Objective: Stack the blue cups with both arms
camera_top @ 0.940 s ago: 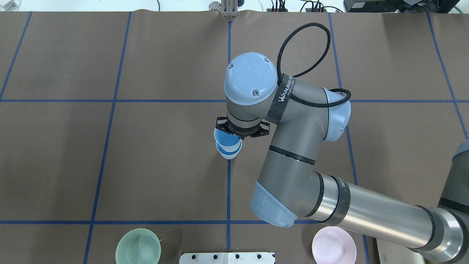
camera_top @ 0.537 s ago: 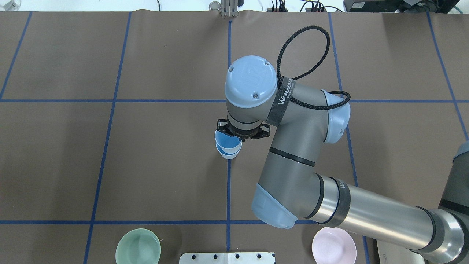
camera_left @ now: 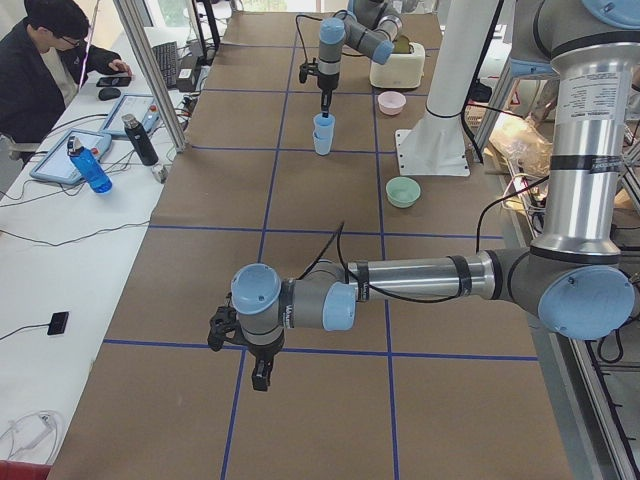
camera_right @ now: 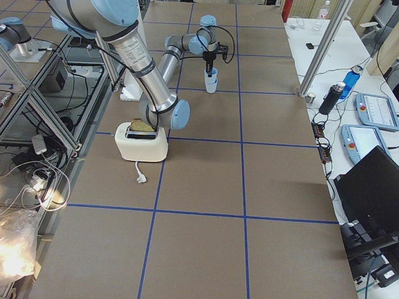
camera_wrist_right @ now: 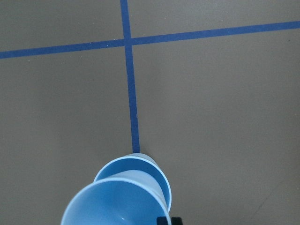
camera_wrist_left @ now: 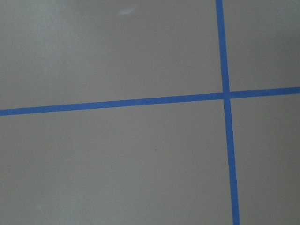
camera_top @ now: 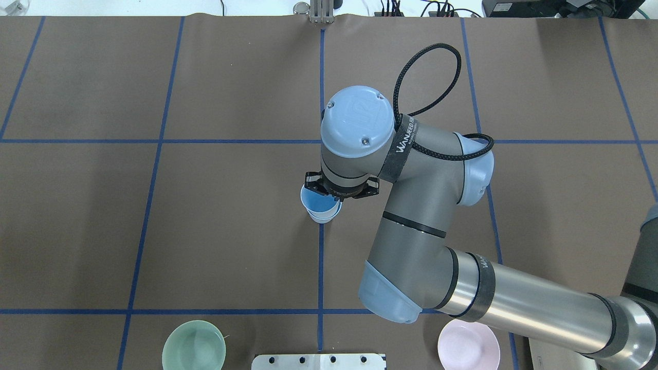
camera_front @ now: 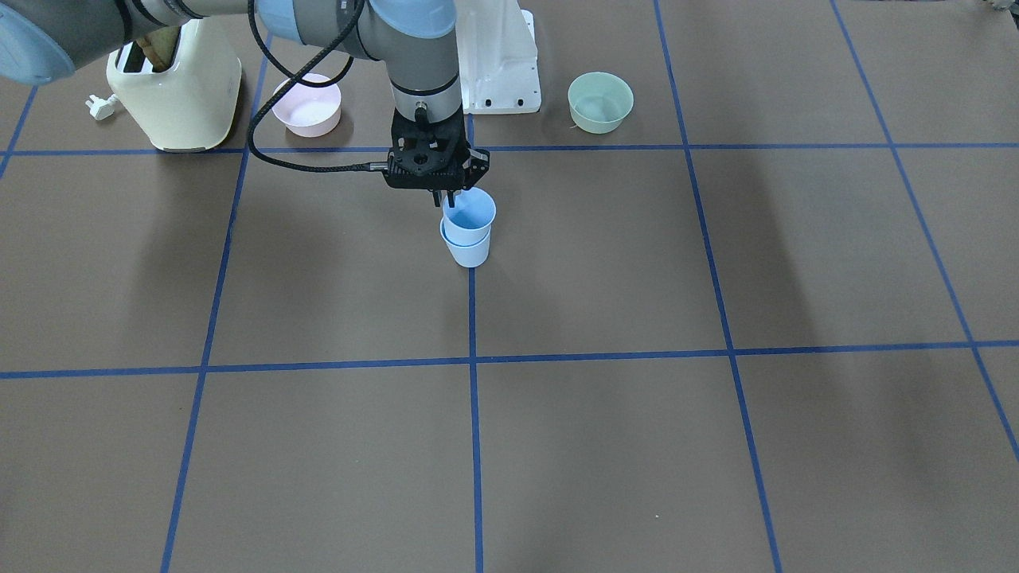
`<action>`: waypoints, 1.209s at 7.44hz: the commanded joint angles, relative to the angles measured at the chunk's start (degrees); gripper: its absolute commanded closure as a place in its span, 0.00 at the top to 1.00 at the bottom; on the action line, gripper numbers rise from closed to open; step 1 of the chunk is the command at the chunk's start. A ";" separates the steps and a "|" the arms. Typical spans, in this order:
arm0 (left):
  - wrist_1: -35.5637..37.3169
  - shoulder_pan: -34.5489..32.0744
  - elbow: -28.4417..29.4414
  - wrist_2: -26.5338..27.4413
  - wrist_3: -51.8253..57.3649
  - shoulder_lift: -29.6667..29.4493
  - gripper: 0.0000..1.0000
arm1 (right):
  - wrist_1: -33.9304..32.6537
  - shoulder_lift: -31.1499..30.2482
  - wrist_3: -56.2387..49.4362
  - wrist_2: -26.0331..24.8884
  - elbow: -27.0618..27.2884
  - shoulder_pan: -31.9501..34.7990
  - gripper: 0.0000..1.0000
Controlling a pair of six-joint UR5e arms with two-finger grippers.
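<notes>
Two light-blue cups stand nested on the centre tape line. The upper cup sits partly inside the lower cup, a little tilted. My right gripper comes straight down and is just starting to open at the upper cup's rim at the side toward my right. In the overhead view the upper cup covers most of the lower cup, with the right gripper at its edge. The right wrist view shows both cups from above. My left gripper hangs over bare mat far from the cups; I cannot tell whether it is open.
A pale green bowl and a pink bowl sit near the white pedestal. A cream toaster stands beside the pink bowl. The left wrist view shows only brown mat and blue tape lines.
My right gripper has lowered the upper cup further into the lower cup, so less of the lower cup shows. The wrist has shifted slightly toward the robot.
</notes>
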 commanded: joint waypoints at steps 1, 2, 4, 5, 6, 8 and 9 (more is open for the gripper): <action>0.00 0.00 0.25 -0.09 0.00 -0.01 0.99 | 0.01 0.25 -2.09 0.11 2.09 0.56 1.00; 0.00 0.00 0.34 0.00 0.00 -0.01 0.99 | -0.26 0.25 -2.89 1.33 3.41 2.40 1.00; 0.00 0.00 0.34 0.00 0.09 -0.01 0.99 | -0.52 -0.97 -9.71 7.01 3.78 10.71 1.00; 0.00 0.00 0.34 0.00 0.09 0.08 0.99 | -0.52 -3.77 -17.50 12.62 3.52 17.81 1.00; 0.00 0.00 0.34 -0.09 0.17 0.08 0.99 | -0.44 -8.06 -28.97 16.85 3.34 25.02 1.00; 0.00 0.09 0.16 -0.09 0.18 -0.01 0.99 | -0.09 -17.98 -51.74 21.36 2.03 36.73 1.00; 0.00 0.09 -0.01 -0.09 0.18 -0.27 0.99 | -0.08 -22.38 -60.47 21.38 1.76 39.30 1.00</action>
